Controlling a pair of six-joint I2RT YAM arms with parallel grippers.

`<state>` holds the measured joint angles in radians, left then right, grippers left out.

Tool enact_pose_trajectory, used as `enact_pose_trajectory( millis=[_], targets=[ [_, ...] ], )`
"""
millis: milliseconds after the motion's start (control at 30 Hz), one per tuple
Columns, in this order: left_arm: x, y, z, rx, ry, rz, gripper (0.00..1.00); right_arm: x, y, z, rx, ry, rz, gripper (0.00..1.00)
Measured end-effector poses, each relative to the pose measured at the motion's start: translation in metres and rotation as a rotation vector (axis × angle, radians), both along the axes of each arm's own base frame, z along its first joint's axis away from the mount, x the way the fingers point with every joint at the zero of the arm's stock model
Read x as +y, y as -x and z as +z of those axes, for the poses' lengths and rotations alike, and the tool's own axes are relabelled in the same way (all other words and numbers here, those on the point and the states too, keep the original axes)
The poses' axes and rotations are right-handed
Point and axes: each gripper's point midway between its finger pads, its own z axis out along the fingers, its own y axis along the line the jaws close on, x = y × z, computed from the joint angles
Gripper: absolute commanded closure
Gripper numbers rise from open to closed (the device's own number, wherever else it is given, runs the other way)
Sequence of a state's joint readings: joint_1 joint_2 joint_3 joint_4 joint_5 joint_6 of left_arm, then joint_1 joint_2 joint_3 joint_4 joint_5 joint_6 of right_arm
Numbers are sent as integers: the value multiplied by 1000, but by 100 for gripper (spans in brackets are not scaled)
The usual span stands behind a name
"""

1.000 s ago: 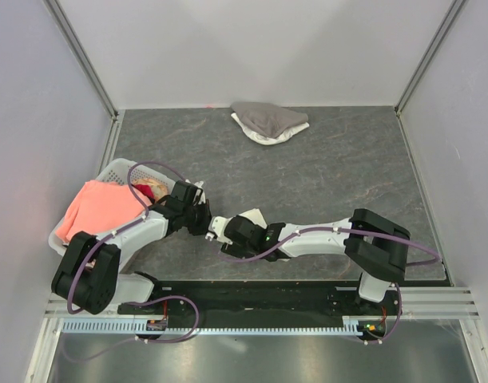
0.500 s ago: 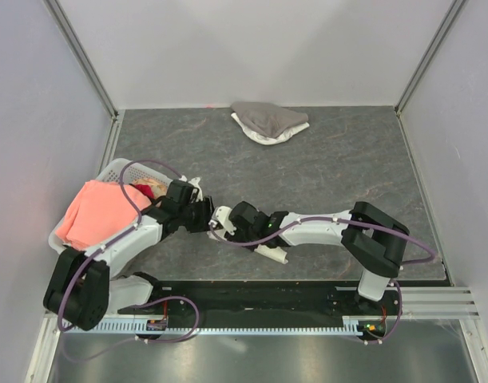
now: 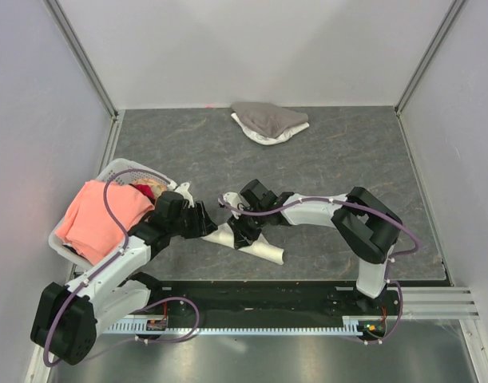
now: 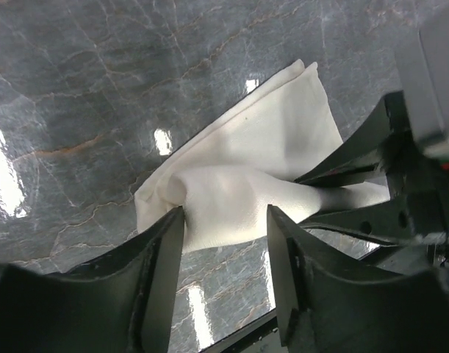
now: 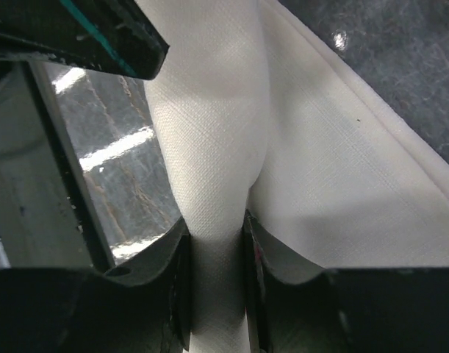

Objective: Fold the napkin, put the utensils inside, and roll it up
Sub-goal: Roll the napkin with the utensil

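Right wrist view is showing the right gripper (image 5: 214, 243) pinching tight a fold of the one thin cream-white cloth napkin (image 5: 334, 169), which is lying near the arm bases. The left gripper (image 4: 224, 220) is closing on its rolled end. If the two grippers are pulling apart, the roll could be loosening. No utensils are showing. Further off are lying one salmon-pink cloth (image 3: 96, 214) in one white basket (image 3: 124, 167), and farthest one grey-and-white cloth heap (image 3: 267, 120).
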<state>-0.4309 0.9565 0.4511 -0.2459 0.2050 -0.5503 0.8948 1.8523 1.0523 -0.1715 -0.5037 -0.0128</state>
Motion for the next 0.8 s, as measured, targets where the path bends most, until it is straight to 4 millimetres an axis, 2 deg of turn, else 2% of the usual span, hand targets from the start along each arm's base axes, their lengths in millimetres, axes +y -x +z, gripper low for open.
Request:
enact_pose_trajectory(
  millis=[367,467,500,600,633,667,733,800],
  targets=[
    [1,7,-13,19,-3,-5,47,2,9,-2,274,-94,17,66],
    [1,7,-17,23,-3,-6,52,2,13,-2,312,-103,26,65],
    [1,7,-19,28,-4,-6,54,2,14,-2,322,-106,29,65],
    [1,9,-26,44,-3,-4,70,2,14,-2,349,-110,29,64],
    [1,10,-29,49,-3,-2,81,2,15,-2,356,-110,29,63],
    [1,10,-31,55,-3,0,85,2,15,-2,361,-108,27,61],
    [0,10,-34,65,-2,1,94,2,15,-1,367,-106,25,55],
    [0,10,-36,71,-4,0,98,1,16,1,375,-106,24,48]
  ],
)
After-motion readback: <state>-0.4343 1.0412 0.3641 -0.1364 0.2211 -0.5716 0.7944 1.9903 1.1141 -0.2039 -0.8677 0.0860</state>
